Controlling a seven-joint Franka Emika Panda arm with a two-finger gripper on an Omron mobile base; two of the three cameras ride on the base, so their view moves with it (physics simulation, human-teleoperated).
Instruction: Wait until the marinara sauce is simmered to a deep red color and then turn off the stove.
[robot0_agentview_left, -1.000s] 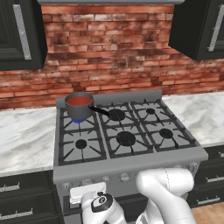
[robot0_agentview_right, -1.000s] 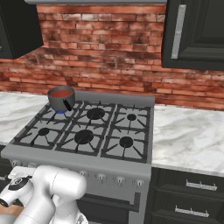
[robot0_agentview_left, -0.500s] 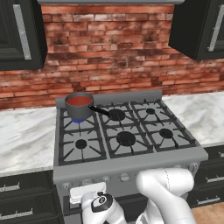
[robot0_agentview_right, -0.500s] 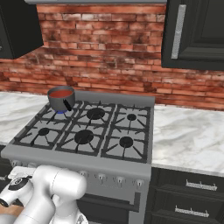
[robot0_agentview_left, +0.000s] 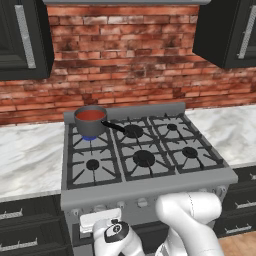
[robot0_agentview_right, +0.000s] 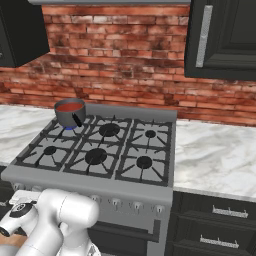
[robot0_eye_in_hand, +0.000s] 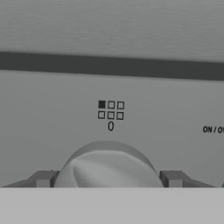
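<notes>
- marinara sauce sits in a grey saucepan on the stove's back-left burner; colour reads orange-red to red, smooth surface
- saucepan's black handle points toward the back-middle burner; a blue flame shows under the pan
- same pan in the right base view, sauce at the stove's back-left corner
- stove stands between two white marble surface runs, brick wall behind, dark cabinets above
- row of round knobs along the stove's front edge; arm is folded low in front of that panel
- claw is right at the front panel, one dark fingertip on each side of a round grey knob
- fingertips flank the knob closely; cannot tell whether they actually touch it
- above the knob the panel carries a six-square burner diagram with the top-left square filled, and a "0" mark below it
- "ON / O…" lettering is cut off at the hand view's right edge
</notes>
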